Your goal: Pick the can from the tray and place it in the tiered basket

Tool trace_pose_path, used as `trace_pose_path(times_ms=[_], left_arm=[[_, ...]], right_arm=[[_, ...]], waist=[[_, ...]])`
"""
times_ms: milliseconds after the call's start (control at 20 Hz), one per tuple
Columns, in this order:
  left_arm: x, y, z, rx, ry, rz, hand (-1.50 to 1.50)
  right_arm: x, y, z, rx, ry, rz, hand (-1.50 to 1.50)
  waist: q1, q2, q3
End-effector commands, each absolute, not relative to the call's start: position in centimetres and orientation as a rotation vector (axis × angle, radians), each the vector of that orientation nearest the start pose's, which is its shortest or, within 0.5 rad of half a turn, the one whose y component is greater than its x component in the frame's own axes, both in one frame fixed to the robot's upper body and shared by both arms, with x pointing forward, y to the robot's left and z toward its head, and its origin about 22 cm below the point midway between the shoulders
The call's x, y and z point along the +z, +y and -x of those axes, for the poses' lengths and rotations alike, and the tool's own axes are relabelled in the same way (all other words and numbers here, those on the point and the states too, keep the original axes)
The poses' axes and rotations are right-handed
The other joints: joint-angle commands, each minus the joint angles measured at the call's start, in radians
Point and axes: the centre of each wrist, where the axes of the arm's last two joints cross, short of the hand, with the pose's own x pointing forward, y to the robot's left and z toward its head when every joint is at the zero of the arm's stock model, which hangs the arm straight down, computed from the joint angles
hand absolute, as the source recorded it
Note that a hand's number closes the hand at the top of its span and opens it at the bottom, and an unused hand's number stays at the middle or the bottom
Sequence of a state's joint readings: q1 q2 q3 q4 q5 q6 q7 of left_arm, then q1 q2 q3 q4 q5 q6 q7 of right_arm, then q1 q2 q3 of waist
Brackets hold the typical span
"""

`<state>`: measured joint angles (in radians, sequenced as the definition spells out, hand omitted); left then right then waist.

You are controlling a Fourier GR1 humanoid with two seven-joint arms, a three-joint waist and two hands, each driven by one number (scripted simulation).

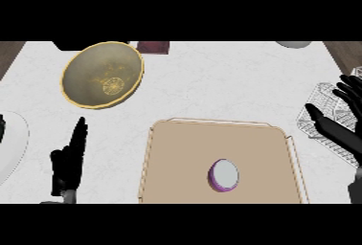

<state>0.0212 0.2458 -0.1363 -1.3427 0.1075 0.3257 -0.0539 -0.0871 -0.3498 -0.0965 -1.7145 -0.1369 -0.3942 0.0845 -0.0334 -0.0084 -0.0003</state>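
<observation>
can: you see it from above as a pale round top with a purple rim, standing upright on the tray, midway across and a little towards the near side of it; nothing touches it.
tray: tan and flat with a raised edge, lying on the counter in the lower middle of your view.
tiered basket: clear wire, at the right edge of the counter, well apart from the can; the right hand partly covers it.
right hand: black, over and just in front of the basket; its fingers are straight and spread, the thumb points left, and it holds nothing.
left hand: left of the tray, edge-on to you, fingers straight and pointing away from you, with nothing in it.
counter: white and marbled.
yellow bowl: at the far left, gold-rimmed, with a lemon-slice pattern inside.
white plate: cut off by the left edge, near the left hand.
dark red box: at the far edge, just right of the bowl.
pale round thing: at the far right edge, mostly cut off; you cannot tell what it is.
</observation>
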Motion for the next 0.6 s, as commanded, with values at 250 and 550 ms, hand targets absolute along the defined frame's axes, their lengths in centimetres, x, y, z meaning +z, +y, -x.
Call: trace_pose_path(times_ms=[250, 550], left_arm=[[-6.8, 24.0, -20.7, -0.004, -1.29, -0.266, 0.0], [-6.0, 25.2, -21.2, -0.018, -1.301, -0.279, 0.0]], right_arm=[[11.3, -27.5, -17.1, -0.152, -1.748, 0.389, -1.5], [13.2, -27.0, -15.3, 0.374, -1.427, 0.424, -1.5]], waist=[[0.016, 0.004, -0.001], [0.02, 0.006, -0.007]])
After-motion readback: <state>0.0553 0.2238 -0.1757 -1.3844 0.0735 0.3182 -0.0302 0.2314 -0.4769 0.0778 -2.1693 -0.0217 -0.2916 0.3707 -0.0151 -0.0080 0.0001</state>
